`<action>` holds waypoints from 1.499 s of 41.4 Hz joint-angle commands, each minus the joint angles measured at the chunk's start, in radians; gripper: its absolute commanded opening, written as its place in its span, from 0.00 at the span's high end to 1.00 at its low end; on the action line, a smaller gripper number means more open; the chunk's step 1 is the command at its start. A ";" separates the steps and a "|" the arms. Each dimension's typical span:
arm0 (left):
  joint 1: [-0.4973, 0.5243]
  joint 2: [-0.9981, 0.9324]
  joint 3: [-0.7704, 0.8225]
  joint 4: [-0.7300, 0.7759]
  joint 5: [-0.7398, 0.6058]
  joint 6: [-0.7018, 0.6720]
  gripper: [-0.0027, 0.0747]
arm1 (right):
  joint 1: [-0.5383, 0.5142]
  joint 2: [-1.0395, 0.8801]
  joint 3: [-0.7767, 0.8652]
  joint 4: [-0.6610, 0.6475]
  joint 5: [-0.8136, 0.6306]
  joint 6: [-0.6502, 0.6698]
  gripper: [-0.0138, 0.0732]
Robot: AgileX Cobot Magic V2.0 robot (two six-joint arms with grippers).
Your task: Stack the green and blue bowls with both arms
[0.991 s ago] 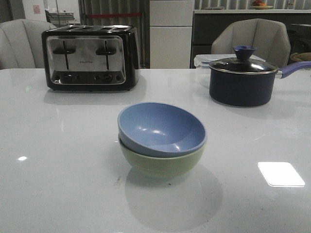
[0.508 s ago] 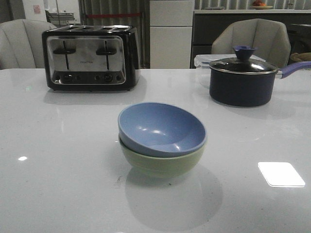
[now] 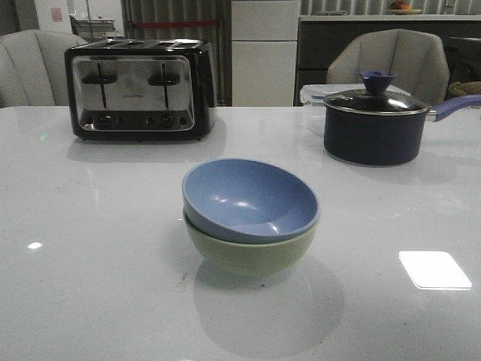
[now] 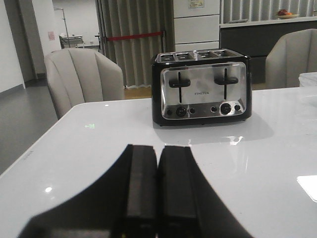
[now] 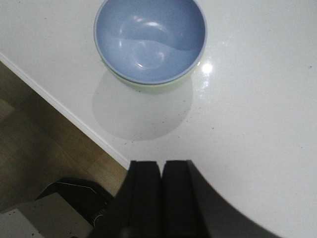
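Left gripper (image 4: 158, 191) hangs level above the table, fingers pressed together, one toaster (image 4: 202, 87) straight ahead of it. Right gripper (image 5: 161, 198) hangs high, pointing down, fingers pressed together too; beyond its tips, one blue bowl (image 5: 150, 39) is nested in one green bowl (image 3: 250, 252). White glossy table (image 3: 90, 226), wooden floor (image 5: 34, 144) below.

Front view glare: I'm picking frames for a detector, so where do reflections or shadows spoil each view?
Front view: a bright rectangular glare patch on the table, with a soft shadow under the stacked blue bowl and green bowl. Right wrist view: a small highlight beside the bowls and a broad shadow. Left wrist view: dim, faint table reflections near the toaster.
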 commanded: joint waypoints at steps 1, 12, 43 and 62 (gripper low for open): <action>-0.008 -0.021 0.004 -0.010 -0.089 0.002 0.85 | -0.001 -0.007 -0.027 0.010 -0.053 -0.014 0.76; -0.008 -0.021 0.004 -0.010 -0.089 0.002 0.85 | -0.001 -0.007 -0.027 0.010 -0.053 -0.014 0.76; -0.008 -0.019 0.004 -0.010 -0.089 0.002 0.85 | -0.136 -0.217 0.111 0.007 -0.199 -0.014 0.76; -0.008 -0.019 0.004 -0.010 -0.089 0.002 0.85 | -0.382 -0.759 0.609 0.018 -0.699 -0.014 0.76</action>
